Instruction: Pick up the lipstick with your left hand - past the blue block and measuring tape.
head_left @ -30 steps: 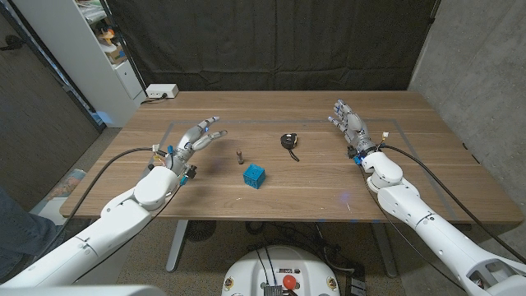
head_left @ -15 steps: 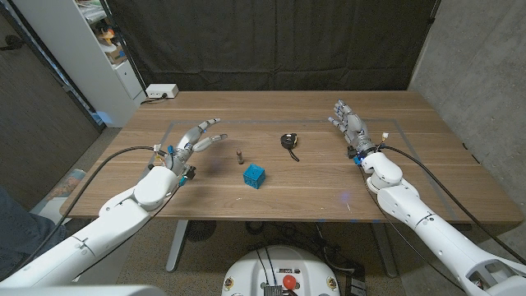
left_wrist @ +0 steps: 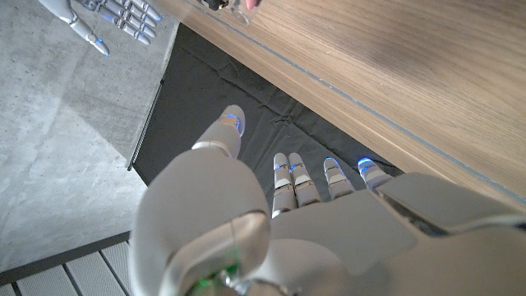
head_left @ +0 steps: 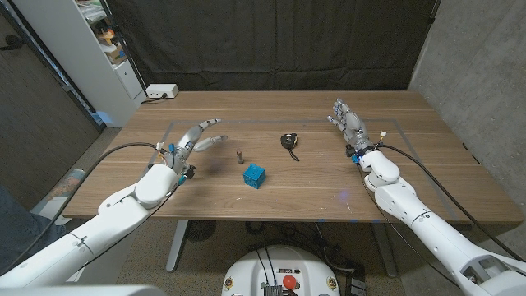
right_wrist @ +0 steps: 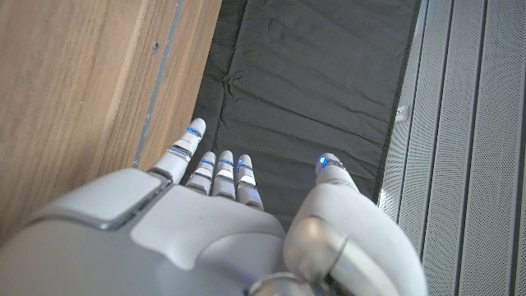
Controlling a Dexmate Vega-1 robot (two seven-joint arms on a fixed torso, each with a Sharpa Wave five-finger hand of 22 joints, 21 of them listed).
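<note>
— Three small things lay on the tabletop (head_left: pixel 329 189), one of each: a lipstick (head_left: pixel 240 154), a blue block (head_left: pixel 254 175) and a measuring tape (head_left: pixel 288 141).

— Any containers among them?

— I could not make one out; nothing sat inside anything. The lipstick stood upright, apart from the others, near the middle of the wood and a little toward the robot's left. The blue block was just beside it, nearer the robot and slightly to the right. The measuring tape lay farther back and to the right of both, with a short dark strap trailing from it.

— And the left robot hand (head_left: pixel 196 137)?

— It was over the tabletop to the left of the lipstick, near it but not touching. Its fingers (head_left: pixel 215 140) were spread and stretched out toward the middle, and it held nothing. The left wrist view showed its fingers (left_wrist: pixel 286 174) extended, short of the far edge of the wood.

— The right robot hand (head_left: pixel 348 123)?

— Well apart from all three things, on the right side of the tabletop, fingers extended and apart, nothing in it. Its wrist view showed the same straight fingers (right_wrist: pixel 222 174).

— Anything else?

— One white box (head_left: pixel 160 91) sat at the far left corner.
</note>
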